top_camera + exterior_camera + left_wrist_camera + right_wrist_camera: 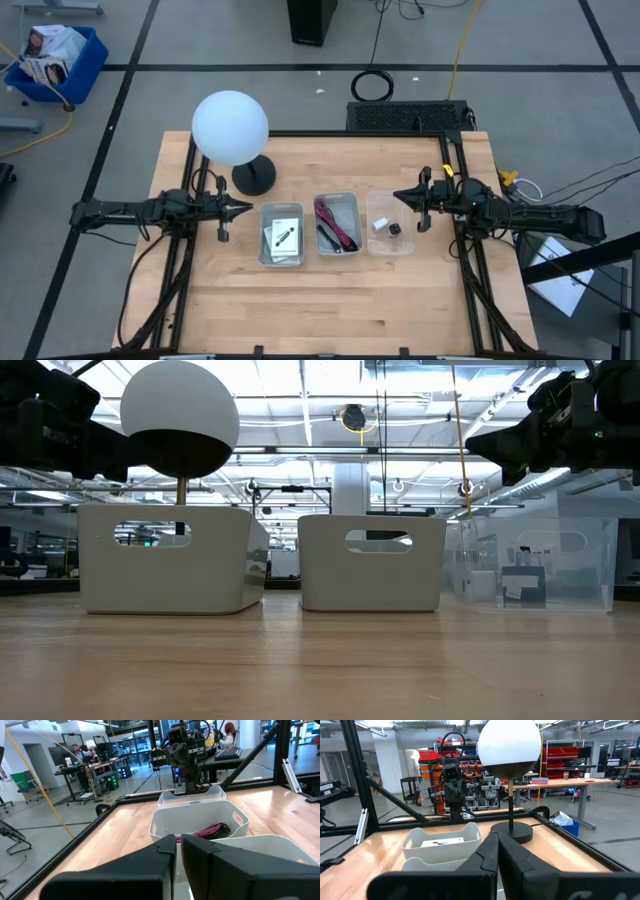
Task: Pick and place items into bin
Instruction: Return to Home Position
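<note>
The left gripper (245,209) is hovering above the bench (330,310) just at the 9 o'clock side of the left gray bin (282,208), its fingers (160,862) pressing together with only a sliver between them and carrying nothing. The right gripper (398,196) is hanging at the 2 o'clock corner of the clear bin (390,251), its fingers (487,857) also closing on nothing. The three bins are sitting in a row across the middle of the bench. White packets with black print (283,237) are lying inside the left gray bin, overlapping so that their number cannot be told. The black-and-red cable bundle (335,225) is resting in the middle gray bin (337,196), and the tiny black cube (394,229) and the tiny white piece (380,224) are lying side by side in the clear bin. A white globe lamp (230,127) is standing on the bench at 11 o'clock from the left gray bin.
</note>
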